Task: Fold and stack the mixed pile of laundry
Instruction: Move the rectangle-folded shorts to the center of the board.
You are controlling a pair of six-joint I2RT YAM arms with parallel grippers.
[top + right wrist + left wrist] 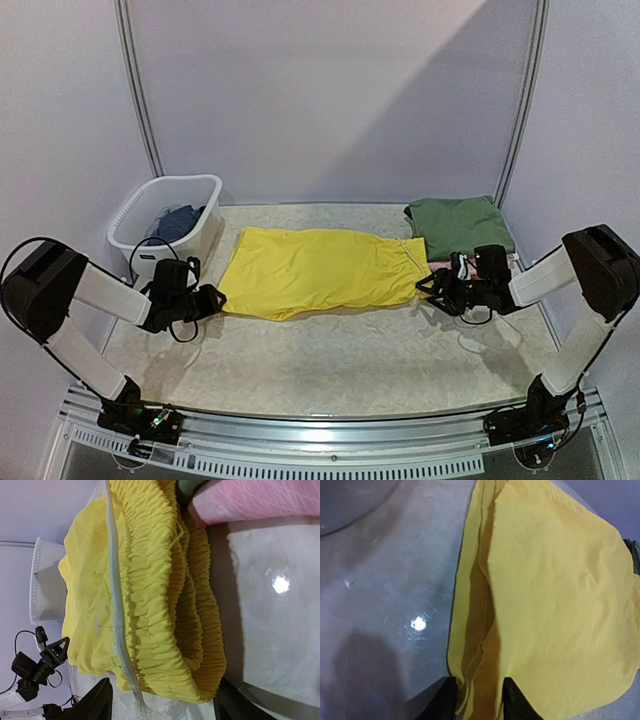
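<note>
The bright yellow shorts (pixel 315 270) lie flat across the middle of the table, waistband to the right. My left gripper (pixel 212 298) is low at their left hem. In the left wrist view its fingers (pixel 442 702) press on a bunched fold of the yellow hem (pixel 480 680), which fills the gap of the gripper (pixel 475 700). My right gripper (pixel 428 287) is at the waistband. Its jaws (pixel 162 705) stand wide on either side of the gathered elastic (pixel 165 630), with room to spare. A white drawstring (pixel 116 605) hangs down across it.
A folded olive-green garment (pixel 458 225) lies at the back right, with a pink one (pixel 260 500) under it, close to my right gripper. The white slotted basket (pixel 150 205) at the back left holds a dark blue garment (pixel 178 222).
</note>
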